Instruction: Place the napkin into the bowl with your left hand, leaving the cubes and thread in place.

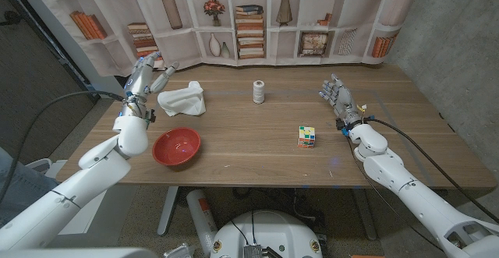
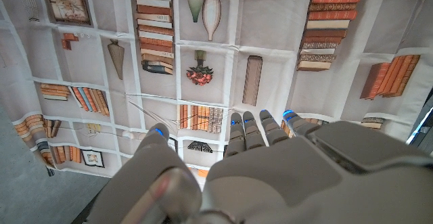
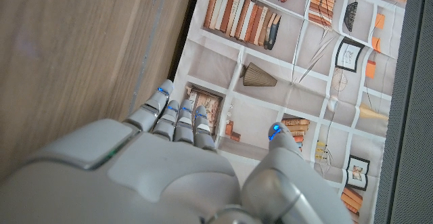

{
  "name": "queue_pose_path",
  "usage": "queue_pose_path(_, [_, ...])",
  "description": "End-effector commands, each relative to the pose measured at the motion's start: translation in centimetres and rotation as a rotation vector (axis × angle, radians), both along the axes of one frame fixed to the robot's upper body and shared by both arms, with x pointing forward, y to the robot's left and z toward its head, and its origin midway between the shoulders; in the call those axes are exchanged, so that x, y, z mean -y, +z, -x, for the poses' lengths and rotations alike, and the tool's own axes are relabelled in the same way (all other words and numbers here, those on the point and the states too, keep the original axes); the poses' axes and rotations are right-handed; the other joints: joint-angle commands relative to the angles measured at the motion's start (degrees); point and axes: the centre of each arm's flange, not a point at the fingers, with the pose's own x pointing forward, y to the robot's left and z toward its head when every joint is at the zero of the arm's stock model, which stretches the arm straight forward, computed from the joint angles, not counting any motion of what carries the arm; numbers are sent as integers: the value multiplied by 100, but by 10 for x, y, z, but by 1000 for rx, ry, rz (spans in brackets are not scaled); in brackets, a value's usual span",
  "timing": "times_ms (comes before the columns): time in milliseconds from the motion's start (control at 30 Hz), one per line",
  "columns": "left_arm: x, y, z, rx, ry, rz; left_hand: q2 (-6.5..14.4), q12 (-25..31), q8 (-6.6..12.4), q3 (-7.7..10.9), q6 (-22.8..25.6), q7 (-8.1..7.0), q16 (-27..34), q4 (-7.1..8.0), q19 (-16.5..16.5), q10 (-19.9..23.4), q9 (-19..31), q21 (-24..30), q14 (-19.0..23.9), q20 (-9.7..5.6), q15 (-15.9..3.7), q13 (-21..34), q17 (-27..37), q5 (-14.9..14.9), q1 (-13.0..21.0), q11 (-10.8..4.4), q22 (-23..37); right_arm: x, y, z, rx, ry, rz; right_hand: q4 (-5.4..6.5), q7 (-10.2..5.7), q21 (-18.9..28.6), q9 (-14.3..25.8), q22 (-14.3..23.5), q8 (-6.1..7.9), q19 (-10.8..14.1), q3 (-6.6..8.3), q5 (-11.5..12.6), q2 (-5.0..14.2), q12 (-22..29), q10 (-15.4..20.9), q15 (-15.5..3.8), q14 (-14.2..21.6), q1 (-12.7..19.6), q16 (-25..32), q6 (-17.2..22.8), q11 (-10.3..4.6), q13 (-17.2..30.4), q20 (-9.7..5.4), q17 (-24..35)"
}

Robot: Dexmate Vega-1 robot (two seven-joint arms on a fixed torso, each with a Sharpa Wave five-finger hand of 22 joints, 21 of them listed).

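One napkin, just beside left hand

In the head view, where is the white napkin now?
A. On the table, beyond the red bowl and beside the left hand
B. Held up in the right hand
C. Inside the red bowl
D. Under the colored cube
A. The napkin lies crumpled on the table past the empty red bowl, with the left hand raised just beside it and holding nothing; the right hand is far across the table.
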Motion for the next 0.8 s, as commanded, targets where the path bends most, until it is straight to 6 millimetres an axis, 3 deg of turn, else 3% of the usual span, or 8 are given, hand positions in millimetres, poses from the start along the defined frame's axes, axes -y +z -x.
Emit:
queue_pose_path(33, [0,0,-2,-10,60,-29,14,-5,-21,16,55,-9,-20,-26,19,20,8,0,18,-162,-70,26,32,26,62,0,24,1,-5,1,-6,-1,-8,-12,-1,-24,22,27,10,40,-25,1,27,18,25,-20,57,20,11,64,-9,34,-47,33])
queue_pose_path(800, [-1,-3,-21,-68,87,-56,34,-15,-39,6,70,-30,-25,-45,29,47,9,-5,36,-146,-74,27,33,62,119,-24,24,-1,-5,9,-4,-10,3,-18,0,-71,23,28,8,57,-43,-6,35,21,43,-27,59,20,7,63,-6,34,-42,33])
